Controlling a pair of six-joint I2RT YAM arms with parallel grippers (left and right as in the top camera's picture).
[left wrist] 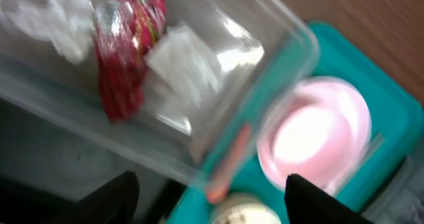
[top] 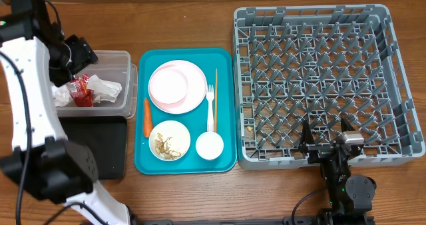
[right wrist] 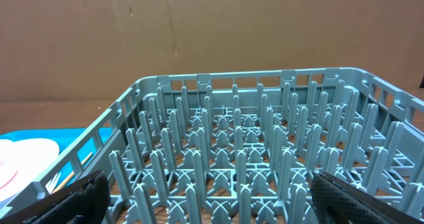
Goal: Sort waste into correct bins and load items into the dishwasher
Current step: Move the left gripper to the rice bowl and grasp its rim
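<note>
Carrot [top: 147, 116]: on the teal tray [top: 225, 105], just right of the left gripper [left wrist: 213, 201], past the clear tub [top: 126, 85], pointing long-ways toward the robot. Fingers spread, holding nothing. Right gripper [top: 325, 141] far off, spread too.

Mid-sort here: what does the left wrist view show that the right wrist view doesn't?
Only the left wrist view: the clear tub holding the red wrapper and white napkins, plus the carrot and the scrap bowl. Only the right wrist view: the grey dish rack with its upright pegs. Both: the teal tray and the pink plate, though the right wrist view catches just an edge of each.
</note>
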